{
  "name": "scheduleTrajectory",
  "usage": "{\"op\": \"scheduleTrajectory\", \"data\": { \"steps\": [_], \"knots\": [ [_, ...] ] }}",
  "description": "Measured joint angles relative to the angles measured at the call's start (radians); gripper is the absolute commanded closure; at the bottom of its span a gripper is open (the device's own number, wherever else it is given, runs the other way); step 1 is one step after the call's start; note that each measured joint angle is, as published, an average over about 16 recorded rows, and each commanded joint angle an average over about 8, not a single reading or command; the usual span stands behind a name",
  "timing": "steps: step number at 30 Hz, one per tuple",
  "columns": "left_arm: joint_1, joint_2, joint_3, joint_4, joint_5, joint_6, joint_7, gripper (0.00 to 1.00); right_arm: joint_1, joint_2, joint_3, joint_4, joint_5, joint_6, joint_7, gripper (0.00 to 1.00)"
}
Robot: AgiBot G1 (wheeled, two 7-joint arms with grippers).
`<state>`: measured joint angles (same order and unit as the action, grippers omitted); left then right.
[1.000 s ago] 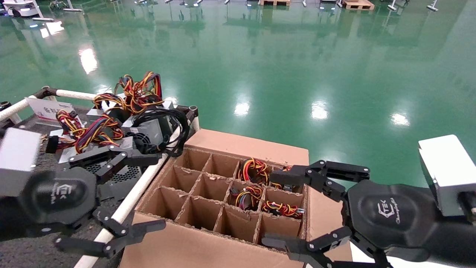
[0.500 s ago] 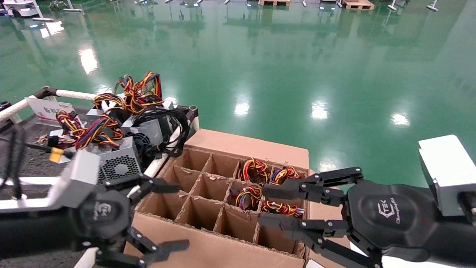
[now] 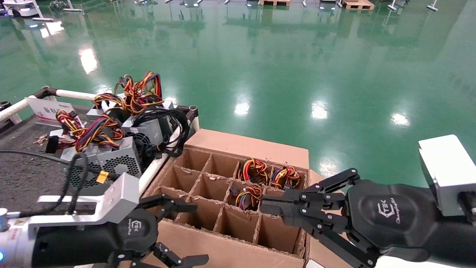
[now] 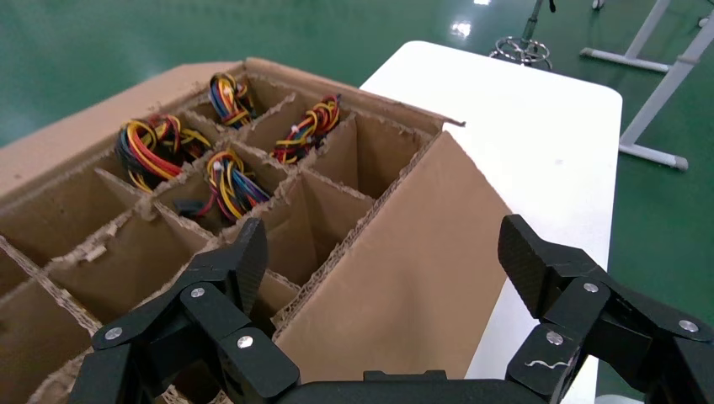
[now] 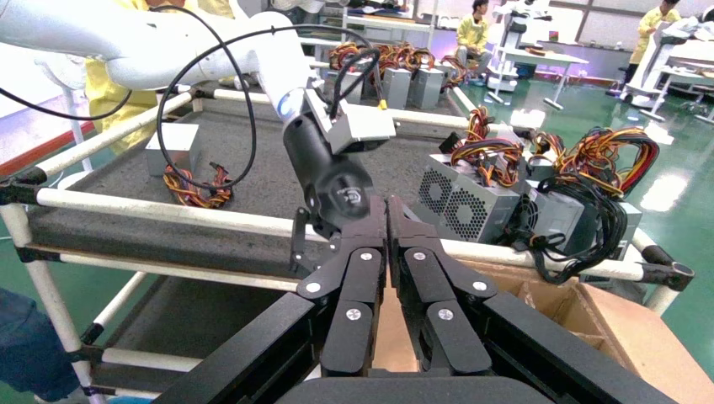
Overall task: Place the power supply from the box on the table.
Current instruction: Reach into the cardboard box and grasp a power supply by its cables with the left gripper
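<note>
The box (image 3: 223, 257) is a brown carton with a divider grid. Power supplies in its far right cells show only as red-yellow-black wire bundles (image 3: 253, 169) (image 4: 227, 181); their bodies are sunk in the cells. My right gripper (image 3: 265, 207) (image 5: 387, 206) hovers shut and empty over the right-hand cells, hiding one bundle. My left gripper (image 3: 187, 232) (image 4: 387, 261) is open at the box's near left corner, its fingers straddling the front wall (image 4: 404, 278). The table (image 3: 26, 175) (image 5: 253, 177) lies to the left, with one slim silver unit (image 5: 173, 147) and its wires on it.
Several grey fan-grilled units (image 3: 115, 160) (image 5: 471, 202) with tangled cables crowd the table's corner beside the box. A white tube rail (image 3: 148, 175) runs between table and box. A smooth white surface (image 4: 522, 126) lies on the box's other side. Green floor is beyond.
My left arm swung from over the table to the box's near left corner, staying open. My right gripper closed from wide open to shut and stayed in place over the box.
</note>
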<state>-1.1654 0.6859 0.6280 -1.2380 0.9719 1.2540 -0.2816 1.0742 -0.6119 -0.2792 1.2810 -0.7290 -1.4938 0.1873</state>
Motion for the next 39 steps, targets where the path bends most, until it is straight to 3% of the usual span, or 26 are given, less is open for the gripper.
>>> {"op": "scheduleTrajectory", "data": {
  "steps": [4,5,19,27,39],
  "knots": [
    [-0.002,0.009,0.017,0.010,0.007,-0.010,0.009,0.00,-0.001,-0.002,0.001,-0.005,0.004,0.003,0.002,0.95],
    [-0.003,0.010,0.020,0.012,0.008,-0.012,0.010,0.00,0.000,-0.004,0.002,-0.007,0.006,0.004,0.003,1.00],
    [-0.005,0.019,0.037,0.023,0.014,-0.022,0.019,0.00,0.037,-0.052,0.031,-0.091,0.103,0.059,0.008,1.00],
    [-0.006,0.021,0.039,0.024,0.015,-0.023,0.020,0.00,0.077,-0.098,0.058,-0.176,0.184,0.101,-0.022,0.01],
    [-0.027,0.043,0.050,0.048,0.022,-0.037,0.026,0.00,0.108,-0.133,0.083,-0.248,0.242,0.129,-0.061,0.00]
  ]
}}
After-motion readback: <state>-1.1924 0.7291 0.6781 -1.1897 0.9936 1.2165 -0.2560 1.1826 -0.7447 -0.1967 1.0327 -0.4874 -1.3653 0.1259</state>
